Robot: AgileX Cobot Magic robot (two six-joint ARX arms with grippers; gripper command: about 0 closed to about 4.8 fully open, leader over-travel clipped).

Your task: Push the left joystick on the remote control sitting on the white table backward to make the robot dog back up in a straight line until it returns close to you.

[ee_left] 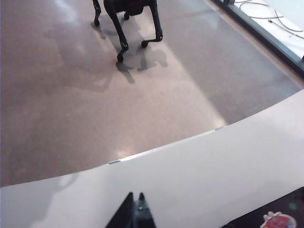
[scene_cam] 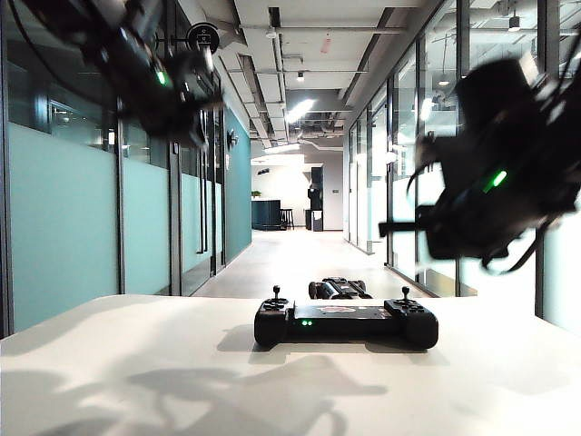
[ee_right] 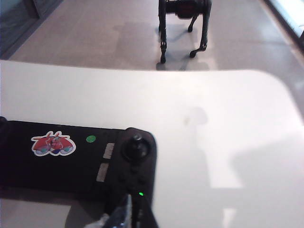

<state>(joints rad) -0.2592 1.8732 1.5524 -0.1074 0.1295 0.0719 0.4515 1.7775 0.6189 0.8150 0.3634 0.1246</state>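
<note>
The remote control lies on the white table, both pincers raised.

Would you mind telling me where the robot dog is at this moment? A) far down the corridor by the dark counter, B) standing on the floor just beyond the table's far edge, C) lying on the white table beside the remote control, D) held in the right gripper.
B: the robot dog stands on the floor past the white table edge, behind the remote control.
</note>
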